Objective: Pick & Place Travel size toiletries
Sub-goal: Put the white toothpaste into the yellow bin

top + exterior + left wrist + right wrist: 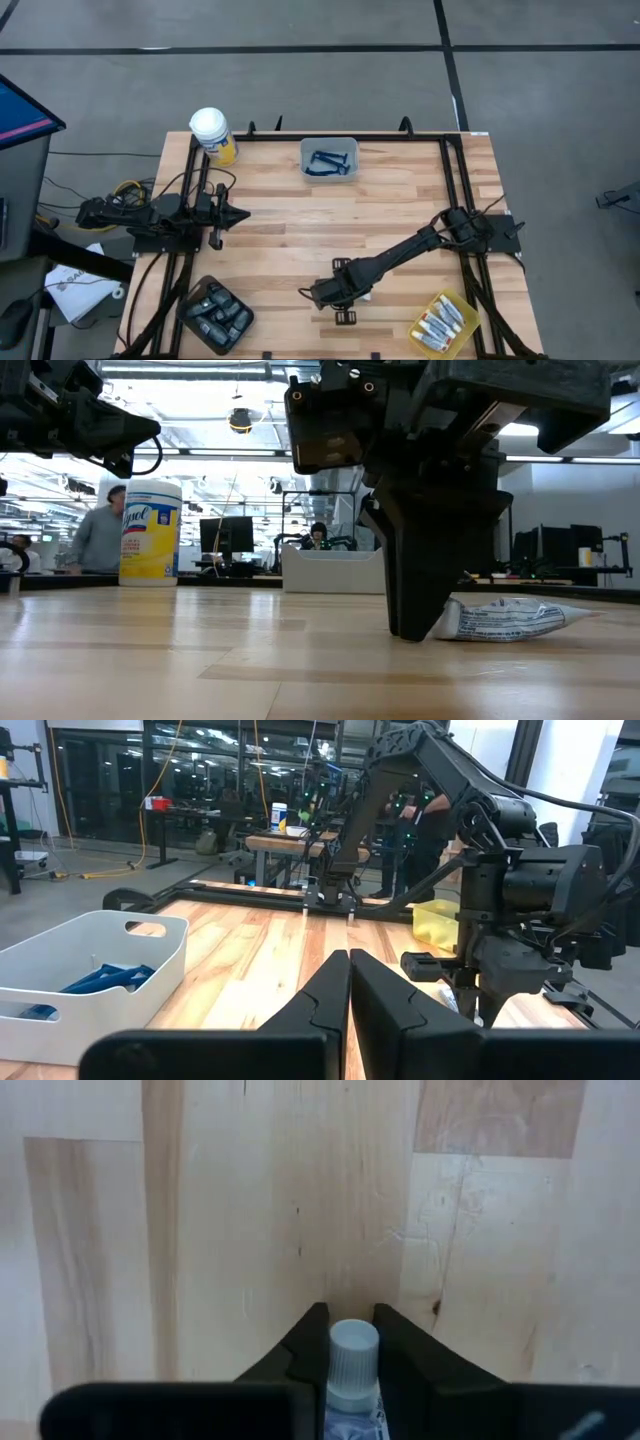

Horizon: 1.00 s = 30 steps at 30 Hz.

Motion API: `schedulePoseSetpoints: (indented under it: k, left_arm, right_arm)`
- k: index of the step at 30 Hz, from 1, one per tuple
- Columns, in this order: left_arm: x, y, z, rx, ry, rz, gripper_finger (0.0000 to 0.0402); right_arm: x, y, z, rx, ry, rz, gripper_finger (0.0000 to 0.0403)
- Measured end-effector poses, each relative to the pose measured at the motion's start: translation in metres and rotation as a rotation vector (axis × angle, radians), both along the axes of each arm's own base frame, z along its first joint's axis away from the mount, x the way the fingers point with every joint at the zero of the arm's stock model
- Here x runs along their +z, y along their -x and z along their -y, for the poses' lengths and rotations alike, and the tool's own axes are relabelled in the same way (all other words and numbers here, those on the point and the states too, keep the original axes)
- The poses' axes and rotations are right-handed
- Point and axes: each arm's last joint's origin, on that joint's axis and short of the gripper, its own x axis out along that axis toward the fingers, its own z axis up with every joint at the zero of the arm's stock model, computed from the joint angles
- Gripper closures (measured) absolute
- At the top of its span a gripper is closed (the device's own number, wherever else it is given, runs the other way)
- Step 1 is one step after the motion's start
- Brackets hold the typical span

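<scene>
My right gripper (335, 295) stands near the table's near edge, fingers pointing down at the wood, shut on a white squeeze tube (510, 620) with blue print. The tube lies flat on the table. In the right wrist view its white cap (353, 1350) sits between the two fingers. From above, the gripper hides the tube. My left gripper (240, 213) waits shut over the table's left side, touching nothing (350, 970). My right gripper pinches the tube at its cap end (352, 1380) between the two fingers, coming from above and pointing down. The fingertips (405, 628) reach the table top. The tube's body (520, 618) rests on the wood, stretching out sideways from the fingers.
A white bin (329, 158) with blue razors sits at the far edge. A yellow tray (443, 323) of white tubes is at the near right corner, and a dark tray (215, 315) of grey pods at the near left. A yellow jar with a white lid (213, 135) stands far left.
</scene>
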Motion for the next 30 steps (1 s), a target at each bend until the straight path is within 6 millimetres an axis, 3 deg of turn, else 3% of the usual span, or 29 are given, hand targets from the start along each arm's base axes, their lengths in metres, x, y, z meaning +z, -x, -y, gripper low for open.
schedulePoseSetpoints:
  k: [4, 8, 17, 26, 30]
  left_arm:
    - [0.000, 0.000, 0.000, 0.000, 0.000, 0.000, 0.0394]
    - [0.000, 0.000, 0.000, 0.000, 0.000, 0.000, 0.0394]
    - [0.000, 0.000, 0.000, 0.000, 0.000, 0.000, 0.0394]
    - [0.000, 0.000, 0.000, 0.000, 0.000, 0.000, 0.0394]
    - [0.000, 0.000, 0.000, 0.000, 0.000, 0.000, 0.0394]
  right_arm:
    - [0.004, -0.001, 0.002, -0.003, -0.007, 0.008, 0.0353]
    - [0.023, 0.001, 0.001, 0.003, 0.002, 0.057, 0.0353]
    - [0.131, 0.018, 0.018, -0.009, -0.102, 0.340, 0.0353]
    - [0.258, 0.062, 0.030, 0.078, -0.290, 0.878, 0.0353]
    - [0.303, 0.087, 0.033, 0.146, -0.344, 1.121, 0.0353]
